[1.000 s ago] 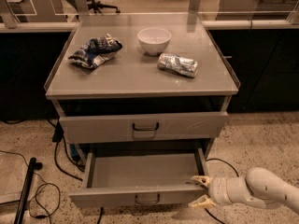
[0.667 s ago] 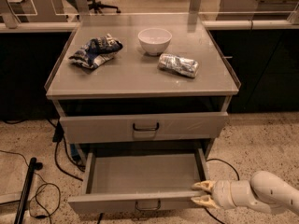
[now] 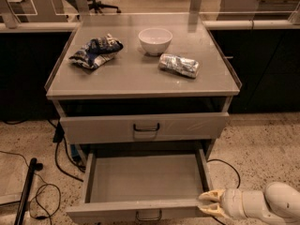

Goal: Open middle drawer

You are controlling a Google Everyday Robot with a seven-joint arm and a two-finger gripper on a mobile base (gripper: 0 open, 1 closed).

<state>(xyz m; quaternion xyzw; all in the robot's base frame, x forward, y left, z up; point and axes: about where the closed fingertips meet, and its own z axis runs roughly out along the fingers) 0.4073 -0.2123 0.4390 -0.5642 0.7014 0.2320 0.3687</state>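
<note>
Now shows the middle drawer [image 3: 145,179] pulled far out, directly left of the gripper [image 3: 209,204], plain grey inside exposed, small dark handle [image 3: 149,215] left of and slightly below the claw. Places the gripper at the drawer's right front corner, pinching nothing. Shows a shut, taller drawer [image 3: 187,125] above and left of the claw. Farther up, on the cabinet top [image 3: 140,76]: white bowl [image 3: 155,40], crumpled blue bag [image 3: 96,52], silvery packet [image 3: 179,65]. Far left, on the floor: black rod [image 3: 25,191].

On grey desk [image 3: 136,78]: white ceramic bowl [image 3: 155,40] behind; crumpled blue bag [image 3: 96,52] left; silver foil packet [image 3: 178,65] right.
Below: taller grey drawer [image 3: 183,127] over shallow grey middle drawer [image 3: 145,179].
My end effector [image 3: 204,204]: at its front right corner.
</note>
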